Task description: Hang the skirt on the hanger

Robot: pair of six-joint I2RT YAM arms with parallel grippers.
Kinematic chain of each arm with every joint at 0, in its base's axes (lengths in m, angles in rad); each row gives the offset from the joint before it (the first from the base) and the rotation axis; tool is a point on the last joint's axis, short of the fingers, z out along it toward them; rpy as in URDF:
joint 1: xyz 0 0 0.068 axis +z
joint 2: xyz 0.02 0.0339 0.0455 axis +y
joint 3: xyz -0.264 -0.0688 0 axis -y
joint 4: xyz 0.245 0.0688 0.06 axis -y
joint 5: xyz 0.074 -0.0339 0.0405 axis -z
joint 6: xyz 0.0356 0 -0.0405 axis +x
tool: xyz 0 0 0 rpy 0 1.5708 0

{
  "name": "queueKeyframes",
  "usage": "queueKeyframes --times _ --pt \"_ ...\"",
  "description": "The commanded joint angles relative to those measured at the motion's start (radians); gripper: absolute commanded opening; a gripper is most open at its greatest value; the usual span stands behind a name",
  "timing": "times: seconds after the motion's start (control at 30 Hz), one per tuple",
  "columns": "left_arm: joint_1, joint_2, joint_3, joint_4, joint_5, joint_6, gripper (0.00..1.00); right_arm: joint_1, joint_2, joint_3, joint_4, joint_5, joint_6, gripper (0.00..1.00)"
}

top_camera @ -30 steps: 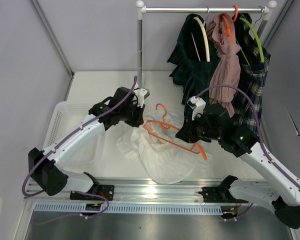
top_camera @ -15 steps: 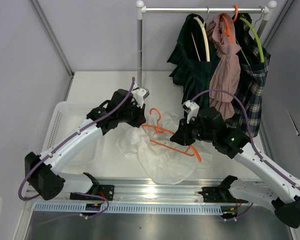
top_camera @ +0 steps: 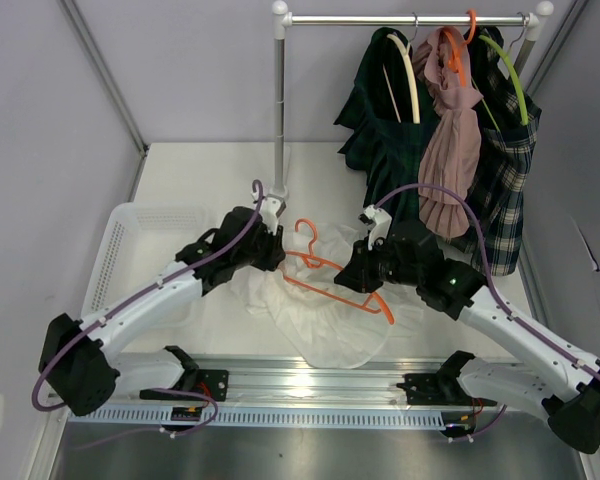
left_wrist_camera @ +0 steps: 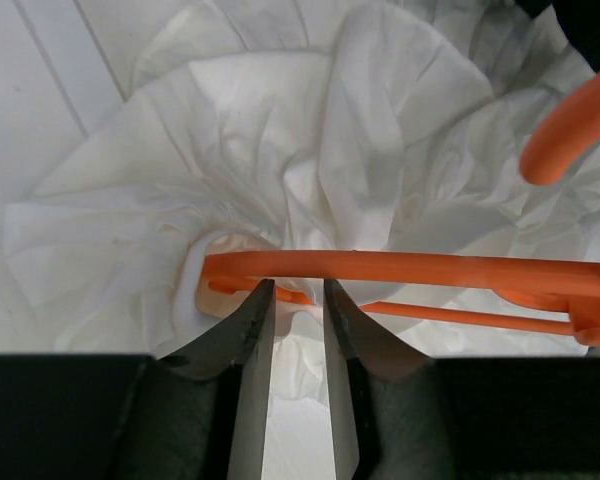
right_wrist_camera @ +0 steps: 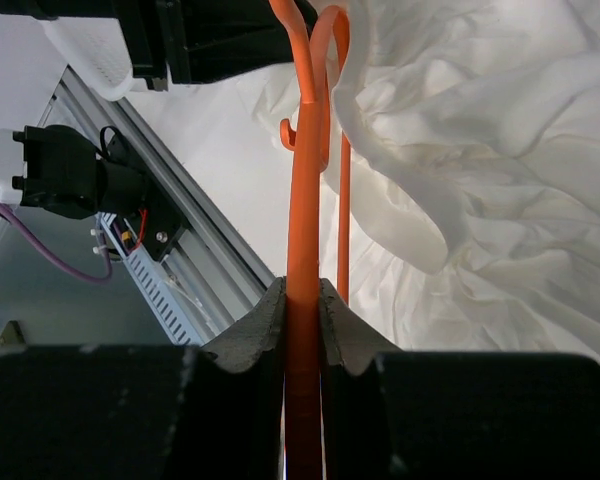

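Observation:
The white skirt [top_camera: 325, 325] lies crumpled on the table between the arms. The orange hanger [top_camera: 330, 283] lies tilted over it, hook toward the back. My right gripper [top_camera: 352, 275] is shut on the hanger's bar [right_wrist_camera: 302, 180] with the skirt [right_wrist_camera: 480, 180] below it. My left gripper [top_camera: 276, 250] is at the hanger's left end. In the left wrist view its jaws [left_wrist_camera: 298, 285] stand narrowly apart with a fold of skirt [left_wrist_camera: 360, 150] between them, just under the hanger bar [left_wrist_camera: 430, 268]. The skirt's waistband wraps that end of the hanger.
A white mesh basket [top_camera: 130, 215] sits at the left. A clothes rail [top_camera: 410, 19] on a pole stands at the back, with dark green, pink and plaid garments [top_camera: 450, 140] hanging down behind the right arm. A metal rail runs along the near edge.
My right gripper has carried the hanger to the left, toward my left gripper. My left gripper has shifted slightly nearer and lower, staying at the skirt's top edge.

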Motion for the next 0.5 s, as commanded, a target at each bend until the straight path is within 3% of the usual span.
queueKeyframes --times 0.0,0.23,0.47 --pt "-0.009 -0.091 0.009 0.044 -0.135 -0.074 0.32 0.003 -0.014 -0.013 0.09 0.015 0.008 0.0" --pt "-0.025 -0.183 -0.028 -0.027 -0.257 -0.139 0.43 0.003 -0.005 -0.018 0.092 0.021 0.009 0.0" --pt "-0.029 -0.139 -0.017 -0.091 -0.358 -0.168 0.49 0.005 0.005 -0.009 0.098 0.007 0.014 0.0"
